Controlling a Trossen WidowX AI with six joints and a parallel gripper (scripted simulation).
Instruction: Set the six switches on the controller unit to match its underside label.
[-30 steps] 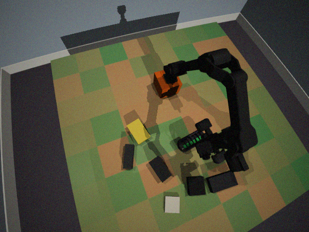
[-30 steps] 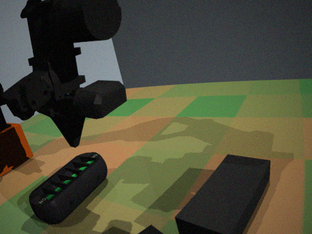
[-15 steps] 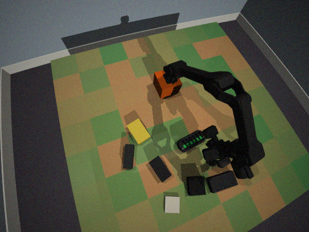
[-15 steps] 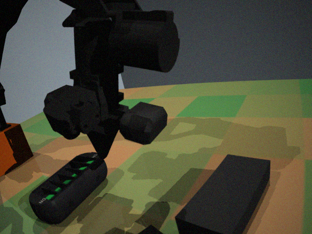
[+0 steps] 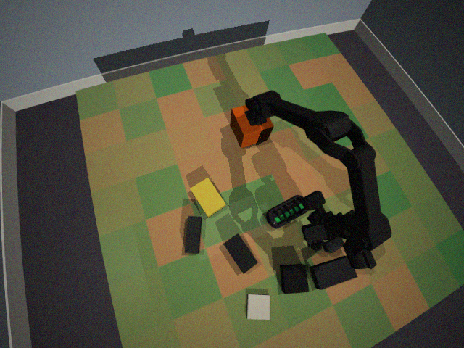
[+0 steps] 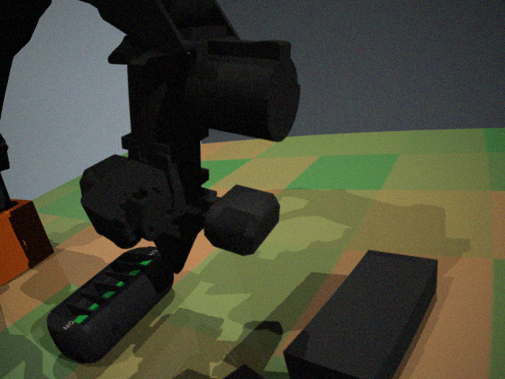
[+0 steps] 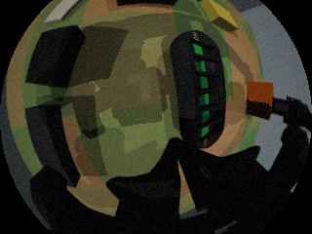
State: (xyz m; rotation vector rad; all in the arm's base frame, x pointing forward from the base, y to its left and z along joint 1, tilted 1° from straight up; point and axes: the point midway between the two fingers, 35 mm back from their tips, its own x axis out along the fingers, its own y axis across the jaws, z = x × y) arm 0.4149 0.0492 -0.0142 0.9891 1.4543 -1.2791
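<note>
The dark grey controller unit sits flat on its base on the patchwork bench, with its label hidden underneath. A row of six rocker switches runs along its top, and green shows at each of them. Which ends are pressed down is hard to tell in the dim light. My gripper is shut and empty. It points down, with its tips close beside one end of the unit, on the green-end side; whether they touch it is unclear. In the top view the tips are hidden by the wrist.
Two dark blocks lie on the wrist's side of the unit. Two more dark blocks, a yellow block and a white block lie farther off. An orange box stands under the arm's far end.
</note>
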